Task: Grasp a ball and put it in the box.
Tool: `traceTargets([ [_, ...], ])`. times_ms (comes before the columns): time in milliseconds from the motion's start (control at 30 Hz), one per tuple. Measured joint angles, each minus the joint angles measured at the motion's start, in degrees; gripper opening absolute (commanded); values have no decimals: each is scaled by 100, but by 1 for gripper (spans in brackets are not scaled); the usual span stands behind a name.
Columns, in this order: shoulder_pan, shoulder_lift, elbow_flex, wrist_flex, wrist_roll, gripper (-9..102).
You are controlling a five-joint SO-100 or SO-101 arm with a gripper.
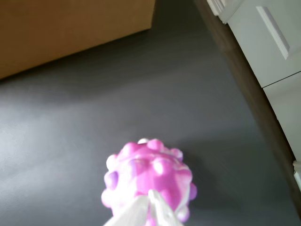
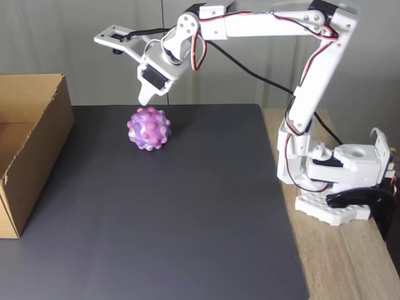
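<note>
On the dark mat (image 2: 187, 212), toward its far left part in the fixed view, I see the ball (image 2: 149, 129) sitting free, bumpy and marbled purple, pink and white. My gripper (image 2: 145, 99) hangs just above it, its tip pointing down at the ball's top; from this side I cannot see a gap between tip and ball clearly, and it does not appear to be gripped. One finger sticks out flat to the left, far from the other, so I read the pincer as spread wide. My wrist view puts the ball (image 1: 149, 181) at the bottom centre, with pale fingertips (image 1: 141, 213) blurred in front of its near side. Left of the ball in the fixed view, well apart from it, the box (image 2: 37, 150) stands open-topped at the mat's left edge, its inside showing nothing but cardboard. My wrist view catches a brown wall of the box (image 1: 70, 28) at the upper left. The arm (image 2: 312, 69) arches over from its white base (image 2: 334, 187), which sits on the wooden table (image 2: 350, 262) right of the mat, with red and black wires running along it. White panelled doors (image 1: 268, 42) show at the wrist view's upper right.
</note>
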Motion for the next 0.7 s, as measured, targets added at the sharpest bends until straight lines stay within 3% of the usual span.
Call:
traceTargets([
  [100,53,-44,0,-53,0,23],
  [367,70,-62,0,-53,0,41],
  [700,114,-281,0,-18,79,44],
])
